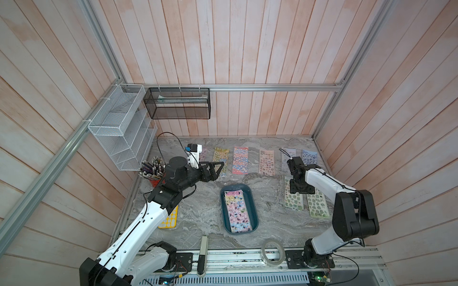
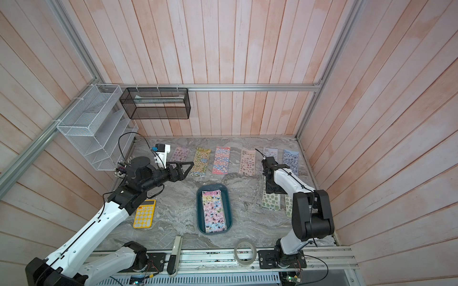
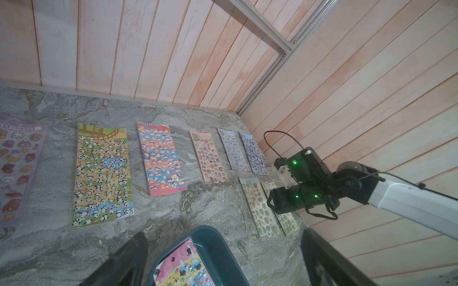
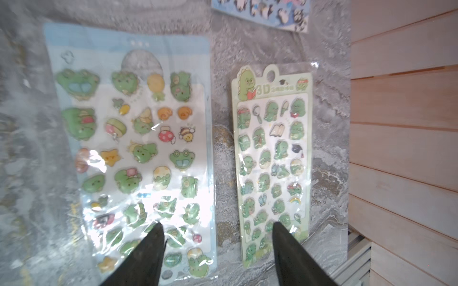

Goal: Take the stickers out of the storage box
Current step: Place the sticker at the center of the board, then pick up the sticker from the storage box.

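1. The stickers [image 1: 239,210] are showing as long thin sheets in shiny clear sleeves, crowded with small cartoon figures. The top one is looking pink, yellow and blue.
2. That pile is lying flat inside the box [image 1: 255,210], a shallow dark teal tray sitting mid-table, and it is filling most of its length.
3. Six more sheets are lying in a row along the back of the table [image 1: 198,210] (pandas, hamsters and the like). Two green ones, a frog sheet [image 4: 133,148] and a dinosaur sheet [image 4: 272,161], are lying side by side near the right wall.
4. The right gripper [image 4: 216,224] is pointing down over those two green sheets, jaws apart and gripping nothing. Its tips are hovering just above the sleeves.
5. The left gripper [image 1: 219,170] is hanging over the left end of the back row, jaws spread wide and holding nothing.
6. A pen cup [image 1: 152,170] and a yellow calculator [image 1: 169,221] are sitting beside the left arm, and a tape roll [image 1: 272,250] is lying at the front edge. A white rack [image 1: 119,128] and a black basket [image 1: 177,104] are hanging on the walls.
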Available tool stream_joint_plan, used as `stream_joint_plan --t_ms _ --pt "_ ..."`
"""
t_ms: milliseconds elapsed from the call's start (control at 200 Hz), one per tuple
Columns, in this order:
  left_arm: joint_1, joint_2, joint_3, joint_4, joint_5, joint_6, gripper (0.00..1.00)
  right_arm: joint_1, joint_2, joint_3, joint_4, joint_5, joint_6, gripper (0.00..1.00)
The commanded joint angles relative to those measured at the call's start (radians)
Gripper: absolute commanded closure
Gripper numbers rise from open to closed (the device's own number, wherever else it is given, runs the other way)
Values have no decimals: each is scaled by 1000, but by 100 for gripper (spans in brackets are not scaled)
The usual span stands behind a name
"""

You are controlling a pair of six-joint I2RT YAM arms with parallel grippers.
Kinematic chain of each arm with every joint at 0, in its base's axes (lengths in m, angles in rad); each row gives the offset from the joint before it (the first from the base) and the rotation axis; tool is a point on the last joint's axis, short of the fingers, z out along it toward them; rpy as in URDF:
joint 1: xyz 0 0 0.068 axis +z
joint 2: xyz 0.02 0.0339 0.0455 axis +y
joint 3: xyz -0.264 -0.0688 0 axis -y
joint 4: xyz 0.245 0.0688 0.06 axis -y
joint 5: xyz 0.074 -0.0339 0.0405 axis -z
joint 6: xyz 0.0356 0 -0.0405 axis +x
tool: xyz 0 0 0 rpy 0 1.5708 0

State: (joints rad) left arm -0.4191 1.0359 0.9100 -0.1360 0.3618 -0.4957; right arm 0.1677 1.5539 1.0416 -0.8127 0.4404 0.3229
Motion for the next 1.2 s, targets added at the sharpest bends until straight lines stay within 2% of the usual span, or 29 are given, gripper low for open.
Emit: stream_joint_plan --t_ms 0,185,295,380,450,585,685,915,1070,1195 --pt "3 1 -5 -21 -4 -3 2 2 -78 41 0 -9 3 33" --pt "3 13 -5 -101 -54 9 6 80 -244 18 160 -236 -56 37" --pt "3 38 -10 -154 -72 6 7 167 -305 -1 248 -307 -53 36" --pt "3 61 -23 -175 -68 -8 8 239 -308 -5 287 -325 -54 36" --pt "3 75 -39 -184 -64 -23 10 348 -291 -8 310 -343 -52 36" --pt "-3 96 -70 -225 -85 -51 14 528 -220 -10 364 -330 -44 38" --pt "-20 116 -91 -261 -93 -69 14 619 -152 -5 405 -313 -34 38" --pt "-161 212 -86 -333 -167 -92 16 715 15 47 411 -270 -51 43" --pt "-210 252 -113 -289 -147 -133 18 722 37 18 450 -265 -43 43" --pt "-237 289 -115 -263 -134 -156 21 722 54 -15 476 -280 -22 47"
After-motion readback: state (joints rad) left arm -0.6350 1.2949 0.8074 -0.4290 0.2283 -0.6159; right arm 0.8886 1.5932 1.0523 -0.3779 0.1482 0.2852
